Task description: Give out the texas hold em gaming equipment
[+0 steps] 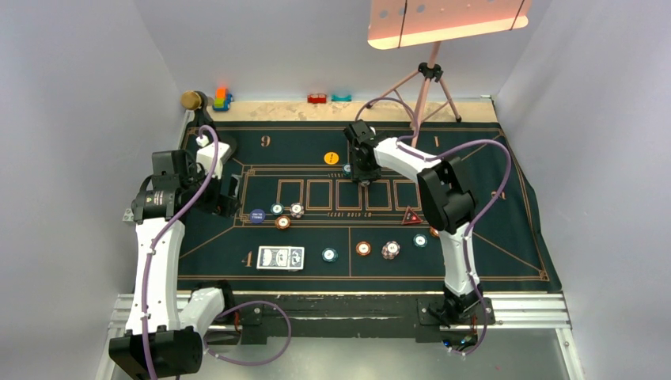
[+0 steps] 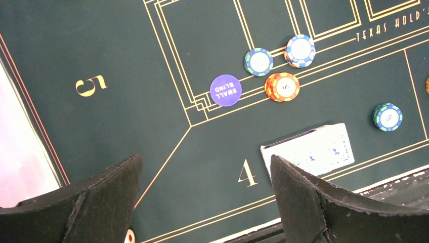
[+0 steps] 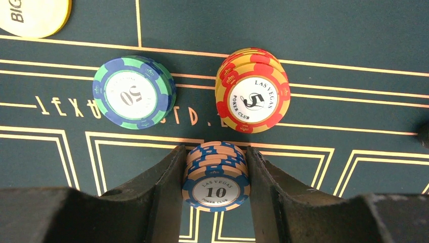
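My right gripper (image 3: 216,152) is shut on a small stack of blue-and-tan "10" chips (image 3: 216,179), its fingers pressed against both sides, above the card boxes (image 1: 365,180). Just beyond it lie a teal "50" chip (image 3: 134,92), an orange "5" stack (image 3: 252,91) and the yellow button (image 3: 33,15). My left gripper (image 2: 205,159) hangs open over the mat near the "4". The playing cards (image 2: 308,150) lie by its right finger. Ahead of it sit the dark-blue small-blind button (image 2: 225,90) and teal (image 2: 259,62), white (image 2: 300,50) and orange chips (image 2: 282,86). A red triangle marker (image 1: 410,216) is mid-right.
The dark green felt mat (image 1: 490,237) covers the table. More chips (image 1: 363,248) lie in a row near the front. Toy blocks (image 1: 221,98) and a tripod (image 1: 431,79) stand along the back edge. A metal rail (image 1: 356,309) runs along the front.
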Robot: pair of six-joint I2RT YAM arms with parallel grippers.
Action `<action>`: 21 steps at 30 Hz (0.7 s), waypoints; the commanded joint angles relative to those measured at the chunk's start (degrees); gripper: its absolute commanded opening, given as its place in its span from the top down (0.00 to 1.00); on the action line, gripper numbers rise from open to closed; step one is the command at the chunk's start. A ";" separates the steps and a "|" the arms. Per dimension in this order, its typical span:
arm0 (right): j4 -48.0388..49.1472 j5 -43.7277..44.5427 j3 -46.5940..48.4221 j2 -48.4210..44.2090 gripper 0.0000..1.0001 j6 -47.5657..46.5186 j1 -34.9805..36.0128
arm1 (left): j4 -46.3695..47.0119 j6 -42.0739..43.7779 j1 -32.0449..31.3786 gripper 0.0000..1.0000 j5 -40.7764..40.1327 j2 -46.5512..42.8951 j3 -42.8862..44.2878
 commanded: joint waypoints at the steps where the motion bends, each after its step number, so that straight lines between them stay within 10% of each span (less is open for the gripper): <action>1: 1.40 -0.16 -0.41 -0.98 0.63 0.48 0.02 | 1.32 1.09 0.47 0.00 -0.51 -0.61 -0.18; 10: 1.25 -0.01 -3.45 -4.35 0.30 0.86 0.19 | 1.01 1.14 0.43 0.00 -0.35 -1.19 -0.24; 21: -0.96 0.53 -12.63 -22.64 0.30 2.43 1.36 | 0.36 1.46 0.47 0.00 0.33 -1.53 -0.06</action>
